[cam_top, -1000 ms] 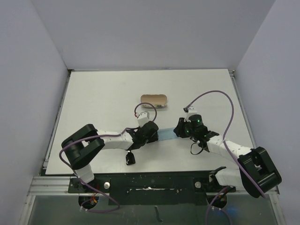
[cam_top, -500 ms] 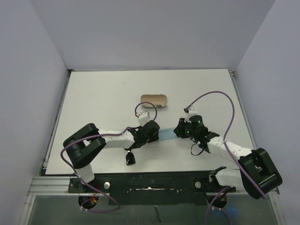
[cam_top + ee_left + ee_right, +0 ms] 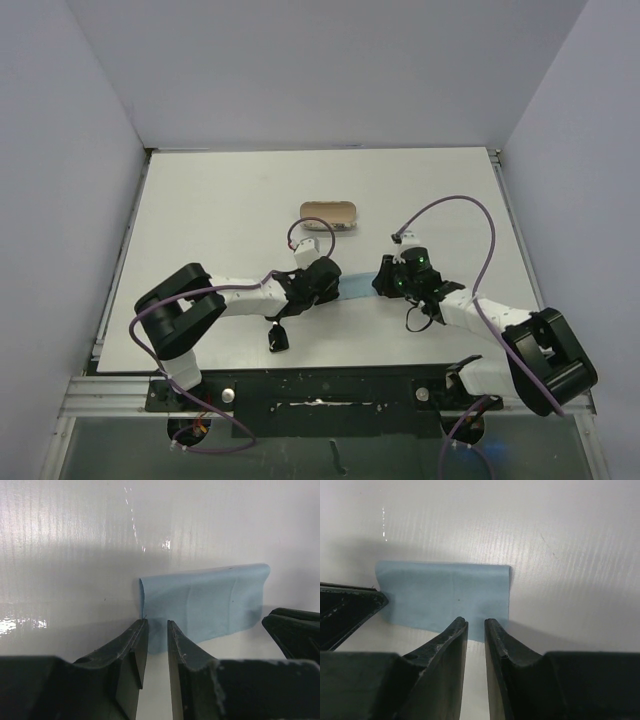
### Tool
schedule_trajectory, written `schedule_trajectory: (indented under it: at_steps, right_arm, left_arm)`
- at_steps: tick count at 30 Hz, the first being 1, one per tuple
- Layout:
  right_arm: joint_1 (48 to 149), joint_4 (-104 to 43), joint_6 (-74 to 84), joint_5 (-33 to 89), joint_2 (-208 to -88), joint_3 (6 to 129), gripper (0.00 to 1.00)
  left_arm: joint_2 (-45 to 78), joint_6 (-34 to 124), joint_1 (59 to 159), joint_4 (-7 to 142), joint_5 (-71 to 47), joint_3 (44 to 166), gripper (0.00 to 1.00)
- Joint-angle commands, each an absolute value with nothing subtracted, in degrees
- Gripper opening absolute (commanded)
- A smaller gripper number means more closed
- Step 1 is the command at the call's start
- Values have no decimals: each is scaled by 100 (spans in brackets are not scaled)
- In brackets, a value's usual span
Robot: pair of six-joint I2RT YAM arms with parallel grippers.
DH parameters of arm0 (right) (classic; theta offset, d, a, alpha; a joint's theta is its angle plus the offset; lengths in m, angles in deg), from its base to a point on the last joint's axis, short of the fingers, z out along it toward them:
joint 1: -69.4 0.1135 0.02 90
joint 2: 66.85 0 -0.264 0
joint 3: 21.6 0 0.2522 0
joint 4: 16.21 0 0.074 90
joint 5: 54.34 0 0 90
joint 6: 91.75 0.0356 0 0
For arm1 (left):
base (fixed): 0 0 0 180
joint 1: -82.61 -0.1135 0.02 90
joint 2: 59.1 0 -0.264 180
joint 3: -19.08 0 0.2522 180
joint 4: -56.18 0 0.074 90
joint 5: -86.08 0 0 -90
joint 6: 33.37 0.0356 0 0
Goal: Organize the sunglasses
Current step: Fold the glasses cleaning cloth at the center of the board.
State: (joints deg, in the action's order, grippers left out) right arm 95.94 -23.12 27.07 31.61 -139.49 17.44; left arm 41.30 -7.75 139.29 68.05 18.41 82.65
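The left hand [image 3: 156,625] and right hand [image 3: 475,622] are facing each other, each slightly parted, at opposite ends of the blue cloth [image 3: 205,600]; the sunglasses are lying close to the left forearm.

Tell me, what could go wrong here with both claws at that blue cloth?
The left gripper and right gripper work opposite ends of the small cloth, so they might collide. The sunglasses lie close to the left forearm; a swing could knock them away.
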Motion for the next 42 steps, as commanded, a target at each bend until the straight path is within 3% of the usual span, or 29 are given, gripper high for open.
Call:
schedule_trajectory:
  at_steps: [1, 42]
  right_arm:
    - [9560, -2371, 2747, 3506, -14038, 1985, 24]
    - [9725, -2769, 2718, 3865, -14708, 2328, 25]
  left_arm:
    - [4111, -823, 13965, 7370, 1915, 8428, 22]
    - [4532, -712, 13975, 8337, 1946, 9041, 25]
